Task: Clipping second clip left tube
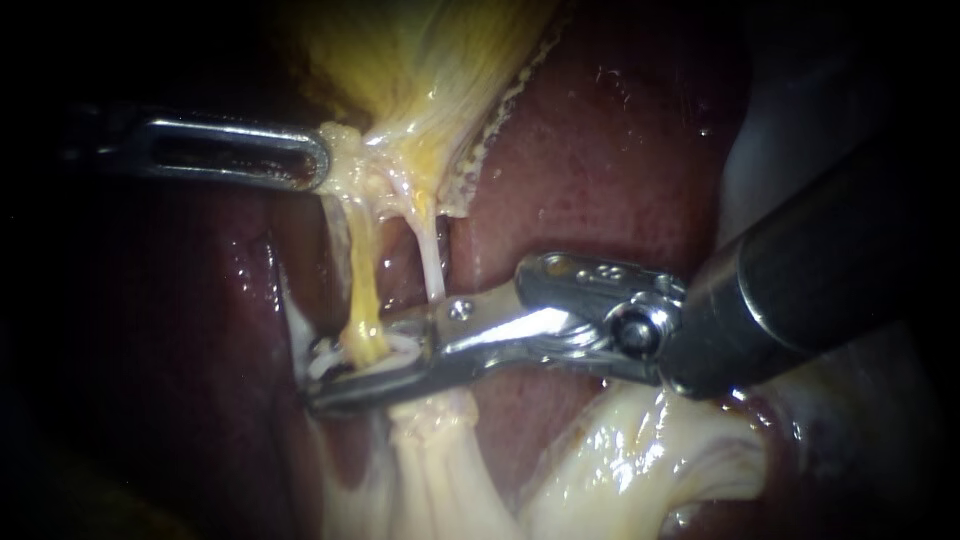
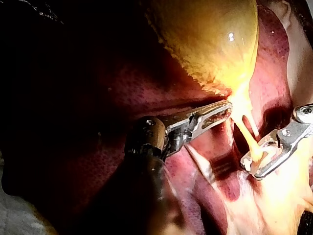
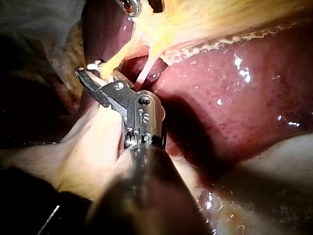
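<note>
Left tube [image 1: 362, 290] — yellow strand, centre-left of frame, below gallbladder [image 1: 420, 60]. R instrument [image 1: 345, 368] jaws clamped across its lower end w/ white clip [image 1: 325, 355]. L instrument [image 1: 305, 160] grips gallbladder neck, upper left. Risk: L traction too hard tears tube — or clip seats skewed, partial closure.

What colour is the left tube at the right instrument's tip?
The left tube is yellow, unlike the thin whitish right tube; endoscope view shows it best.

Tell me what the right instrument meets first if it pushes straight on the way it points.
The left tube: the right instrument straddles it. Beyond its tip lies liver, seemingly close, though depth is unclear.
</note>
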{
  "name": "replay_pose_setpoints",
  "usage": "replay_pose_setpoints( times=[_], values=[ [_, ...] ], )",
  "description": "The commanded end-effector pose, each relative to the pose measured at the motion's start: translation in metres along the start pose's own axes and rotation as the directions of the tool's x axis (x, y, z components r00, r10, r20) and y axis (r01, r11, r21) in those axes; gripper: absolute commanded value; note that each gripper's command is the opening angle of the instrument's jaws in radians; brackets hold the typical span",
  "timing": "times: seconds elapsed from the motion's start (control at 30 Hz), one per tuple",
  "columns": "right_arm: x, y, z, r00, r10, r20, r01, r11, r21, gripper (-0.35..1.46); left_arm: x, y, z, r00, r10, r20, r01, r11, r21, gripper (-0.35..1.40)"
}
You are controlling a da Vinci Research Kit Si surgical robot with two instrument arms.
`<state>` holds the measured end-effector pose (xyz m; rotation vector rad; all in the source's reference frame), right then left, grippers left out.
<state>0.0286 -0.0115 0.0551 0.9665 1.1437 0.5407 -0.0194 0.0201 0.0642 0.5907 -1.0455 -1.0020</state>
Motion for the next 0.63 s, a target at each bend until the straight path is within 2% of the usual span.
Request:
replay_pose_setpoints(
  times=[0.03, 0.1, 0.17, 0.63],
  values=[
    [-0.0001, -0.0001, 0.0001, 1.000, 0.007, -0.001, -0.007, 1.000, -0.001, -0.11, 0.0000, 0.0000, 0.0000, 1.0000, 0.000, 0.000, 0.000, 1.000, 0.000, -0.35],
    [-0.0001, 0.0000, 0.0000, 1.000, 0.018, -0.001, -0.018, 1.000, -0.002, -0.35, 0.0000, 0.0000, 0.0000, 1.0000, 0.000, 0.000, 0.000, 1.000, 0.000, -0.35],
    [-0.0002, 0.0001, -0.0002, 0.999, 0.042, -0.001, -0.042, 0.999, -0.002, -0.35, 0.0000, 0.0000, 0.0000, 1.0000, 0.000, 0.000, 0.000, 1.000, 0.000, -0.35],
    [-0.0004, 0.0005, -0.0005, 0.999, 0.041, -0.001, -0.041, 0.999, -0.003, -0.35, 0.0000, 0.0000, 0.0001, 1.0000, 0.000, 0.000, 0.000, 1.000, 0.000, -0.35]
  ],
)
